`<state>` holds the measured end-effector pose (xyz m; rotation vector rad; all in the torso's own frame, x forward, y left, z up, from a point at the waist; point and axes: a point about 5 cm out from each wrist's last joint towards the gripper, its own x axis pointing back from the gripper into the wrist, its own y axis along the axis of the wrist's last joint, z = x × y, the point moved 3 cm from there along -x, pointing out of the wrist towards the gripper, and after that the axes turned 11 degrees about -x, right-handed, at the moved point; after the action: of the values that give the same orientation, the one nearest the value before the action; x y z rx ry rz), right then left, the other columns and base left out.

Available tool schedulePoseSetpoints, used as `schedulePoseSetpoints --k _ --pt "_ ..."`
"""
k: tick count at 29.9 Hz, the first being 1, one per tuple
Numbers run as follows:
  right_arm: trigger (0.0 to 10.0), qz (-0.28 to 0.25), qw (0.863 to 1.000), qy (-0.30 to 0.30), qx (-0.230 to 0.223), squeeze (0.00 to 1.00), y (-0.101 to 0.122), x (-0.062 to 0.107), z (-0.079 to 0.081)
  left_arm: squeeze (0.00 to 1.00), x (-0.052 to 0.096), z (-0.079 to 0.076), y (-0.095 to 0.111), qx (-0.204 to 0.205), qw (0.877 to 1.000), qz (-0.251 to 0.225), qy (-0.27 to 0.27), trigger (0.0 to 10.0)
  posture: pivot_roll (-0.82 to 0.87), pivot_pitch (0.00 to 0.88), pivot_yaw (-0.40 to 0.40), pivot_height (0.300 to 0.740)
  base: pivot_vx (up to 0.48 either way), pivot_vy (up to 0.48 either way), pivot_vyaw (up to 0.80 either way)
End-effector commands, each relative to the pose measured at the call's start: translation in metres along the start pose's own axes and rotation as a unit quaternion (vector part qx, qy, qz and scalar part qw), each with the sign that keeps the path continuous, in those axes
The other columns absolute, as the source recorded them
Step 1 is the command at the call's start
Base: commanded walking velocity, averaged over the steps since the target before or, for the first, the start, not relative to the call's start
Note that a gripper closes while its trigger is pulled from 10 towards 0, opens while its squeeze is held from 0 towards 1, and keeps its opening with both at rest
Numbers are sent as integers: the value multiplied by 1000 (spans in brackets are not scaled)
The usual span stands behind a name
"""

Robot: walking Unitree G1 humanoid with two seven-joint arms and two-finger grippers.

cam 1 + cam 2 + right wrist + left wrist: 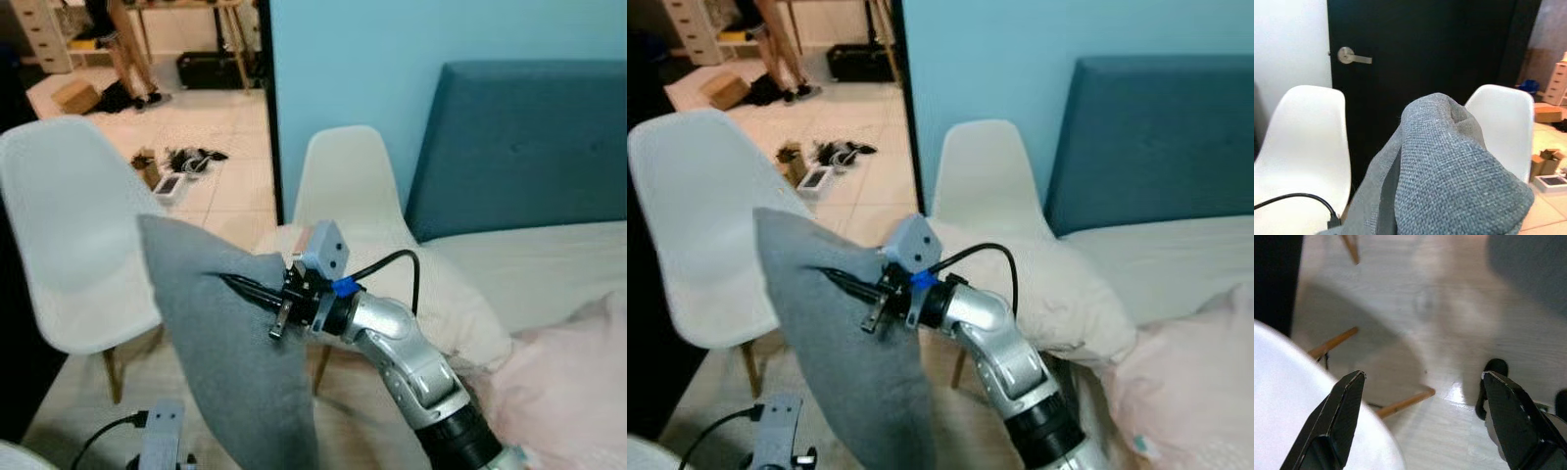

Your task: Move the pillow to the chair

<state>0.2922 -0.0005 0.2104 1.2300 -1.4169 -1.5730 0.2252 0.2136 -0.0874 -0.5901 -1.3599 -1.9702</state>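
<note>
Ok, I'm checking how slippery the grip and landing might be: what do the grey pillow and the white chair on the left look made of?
The grey pillow looks like coarse woven fabric: a visible weave, matte, folding softly where the right end effector pinches it. The white chair looks like moulded plastic, a smooth one-piece shell with a slight sheen, on legs that appear wooden.

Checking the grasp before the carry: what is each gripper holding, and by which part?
The right gripper is pinching the grey pillow by a fold of fabric near its upper edge, and the pillow hangs below. The left gripper is open and holds nothing.
</note>
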Motion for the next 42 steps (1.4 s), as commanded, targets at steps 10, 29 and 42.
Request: schedulePoseSetpoints --k 10,29,42 --pt "0 -39 999 -1 32 0 24 -8 -1 0 -5 0 52 -29 994 -102 -12 10000 -196 86 13 740 0 0 769" --pt "10000 -45 998 -17 34 0 27 -9 -5 0 -6 3 96 20 986 -164 -8 10000 -194 85 18 740 246 0 162" --pt "10000 -49 997 -48 37 0 27 -9 -13 0 -6 4 100 24 985 -171 -10 10000 -194 78 22 740 287 0 554"
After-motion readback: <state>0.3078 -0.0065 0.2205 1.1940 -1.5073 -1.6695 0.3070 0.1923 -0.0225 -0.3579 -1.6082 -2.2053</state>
